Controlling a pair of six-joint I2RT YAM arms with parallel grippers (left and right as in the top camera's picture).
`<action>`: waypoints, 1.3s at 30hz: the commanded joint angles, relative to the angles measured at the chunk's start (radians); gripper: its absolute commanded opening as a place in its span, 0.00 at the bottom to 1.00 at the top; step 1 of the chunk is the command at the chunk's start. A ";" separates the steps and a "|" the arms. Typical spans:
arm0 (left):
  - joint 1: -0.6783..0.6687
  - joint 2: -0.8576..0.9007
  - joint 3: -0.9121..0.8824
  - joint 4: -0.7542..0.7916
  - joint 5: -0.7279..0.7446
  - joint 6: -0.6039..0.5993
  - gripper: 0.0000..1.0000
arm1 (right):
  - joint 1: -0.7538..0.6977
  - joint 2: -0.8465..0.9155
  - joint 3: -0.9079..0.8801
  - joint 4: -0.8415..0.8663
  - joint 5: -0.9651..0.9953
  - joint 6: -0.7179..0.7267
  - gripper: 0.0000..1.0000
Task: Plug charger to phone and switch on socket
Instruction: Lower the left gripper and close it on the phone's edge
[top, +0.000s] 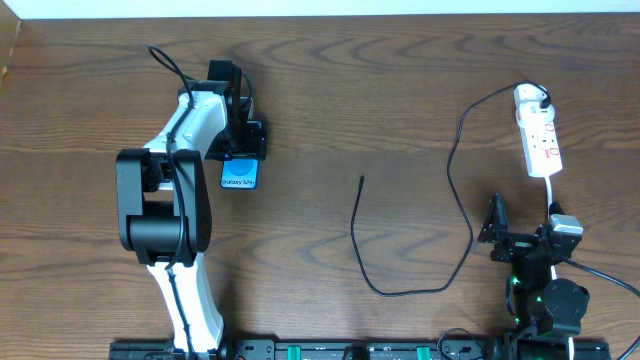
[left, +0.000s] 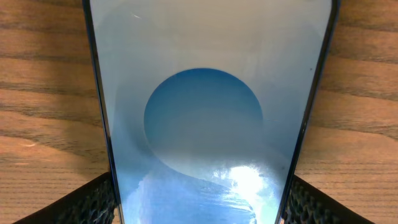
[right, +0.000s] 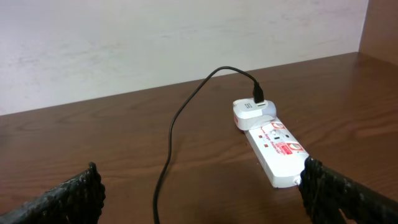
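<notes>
The phone (top: 240, 177) lies on the table at the left, blue screen up. My left gripper (top: 240, 148) is over its far end. In the left wrist view the phone (left: 205, 93) fills the frame and my left gripper (left: 199, 214) has a finger pressed against each long edge. The black charger cable (top: 355, 235) has its free tip mid-table, loops toward the front and runs up to the white socket (top: 540, 140) at the right, where its plug sits. My right gripper (top: 525, 228) is open and empty just in front of the socket (right: 273, 146). The cable (right: 171, 155) lies on the table to its left.
A white adapter (right: 252, 112) sits at the socket's far end with the black plug in it. The socket's white cord (top: 552, 195) runs toward my right arm. A pale wall stands behind the table's far edge (right: 124, 99).
</notes>
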 joint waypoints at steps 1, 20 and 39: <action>0.002 0.035 -0.006 -0.006 -0.002 -0.001 0.81 | 0.003 -0.006 -0.001 -0.005 0.001 0.003 0.99; 0.002 0.035 -0.006 -0.006 -0.002 -0.001 0.68 | 0.003 -0.006 -0.001 -0.005 0.001 0.003 0.99; 0.002 0.034 -0.006 -0.006 -0.002 0.003 0.08 | 0.003 -0.006 -0.001 -0.005 0.001 0.003 0.99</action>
